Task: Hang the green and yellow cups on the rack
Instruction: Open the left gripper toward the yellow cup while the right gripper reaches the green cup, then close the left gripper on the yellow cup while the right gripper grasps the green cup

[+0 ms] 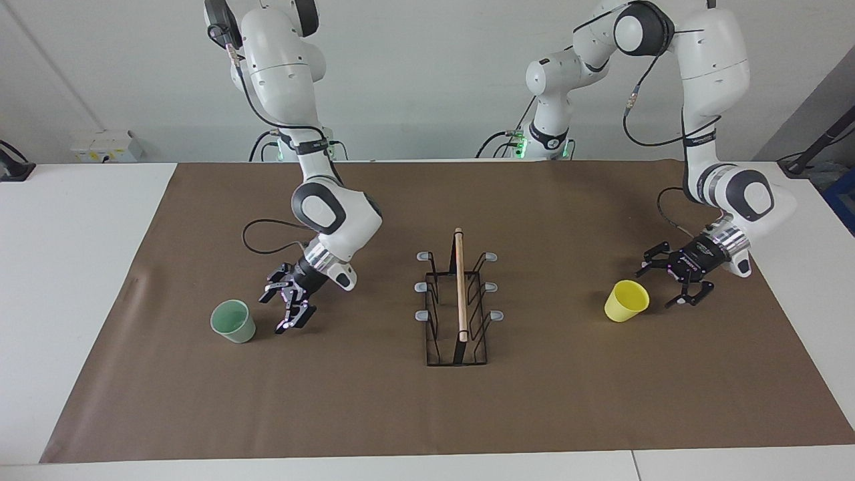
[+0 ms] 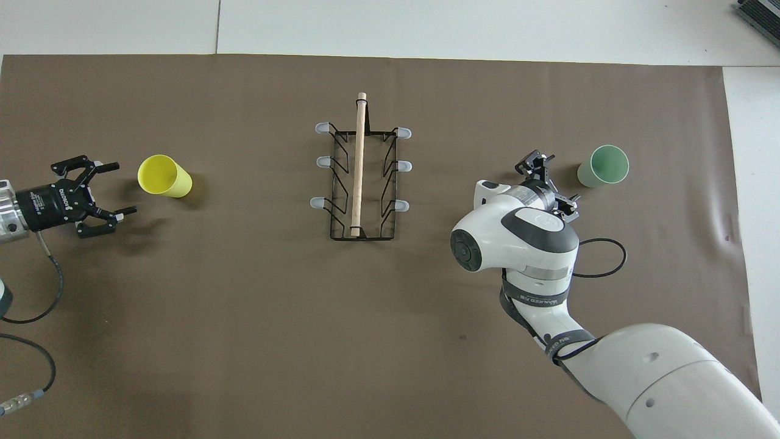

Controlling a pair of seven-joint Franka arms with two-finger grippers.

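Green cup (image 1: 233,321) sits upright on the mat (image 1: 374,407) toward my right arm's end, yellow cup (image 1: 626,300) upright toward my left arm's end, rack (image 1: 458,302) btwn them w/ all prongs bare. My right claw (image 1: 286,306) is just beside the green cup, fingers apart, not touching. My left claw (image 1: 674,280) is just beside the yellow cup, also apart, empty. Risks, as I judge: cups are light and tapered, so a finger clipping the rim could tip or shove one away; a shallow pinch may let it slip; a bad angle at the rack could miss the prong
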